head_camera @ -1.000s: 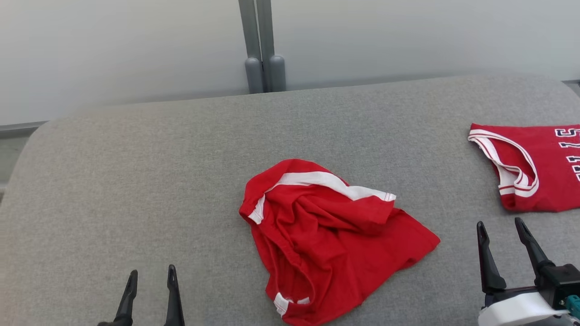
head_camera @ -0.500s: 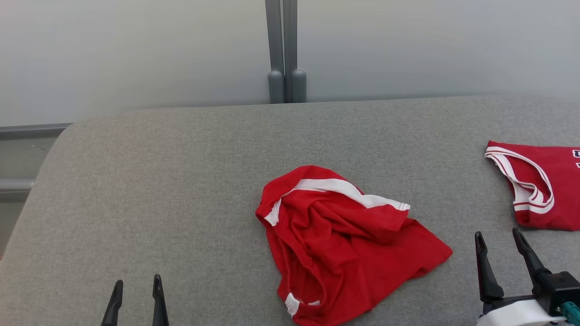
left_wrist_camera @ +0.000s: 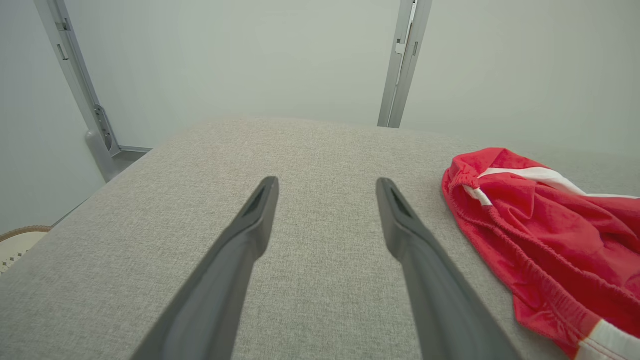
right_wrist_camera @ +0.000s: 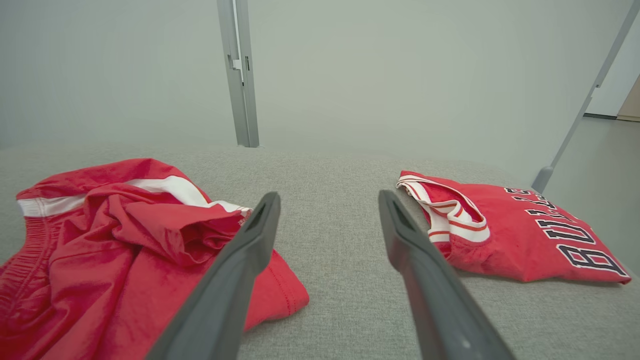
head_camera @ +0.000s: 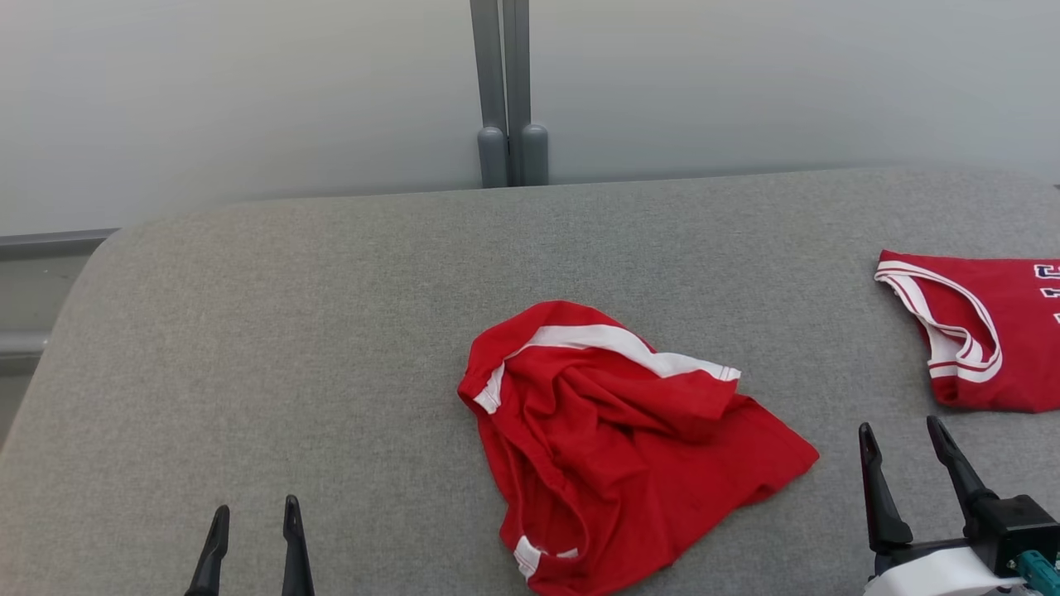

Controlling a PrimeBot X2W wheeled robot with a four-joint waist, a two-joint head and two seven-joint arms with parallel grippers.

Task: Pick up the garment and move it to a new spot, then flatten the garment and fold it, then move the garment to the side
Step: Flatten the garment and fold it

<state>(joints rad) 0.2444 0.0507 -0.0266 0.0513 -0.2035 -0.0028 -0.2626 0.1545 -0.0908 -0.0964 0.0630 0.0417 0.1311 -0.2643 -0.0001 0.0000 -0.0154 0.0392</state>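
**Red garment lay crumpled mid-surface**

The red garment (head_camera: 621,447), trimmed in white, lay bunched near the centre of the grey padded surface (head_camera: 290,331). The left gripper (head_camera: 254,507) and right gripper (head_camera: 900,424) flanked it, apart from the cloth, both spread wide and empty. 1 folded red jersey (head_camera: 985,331) lay at the right edge.

Folded red jersey (head_camera: 1023,356) flat on grey cushion (head_camera: 290,331)
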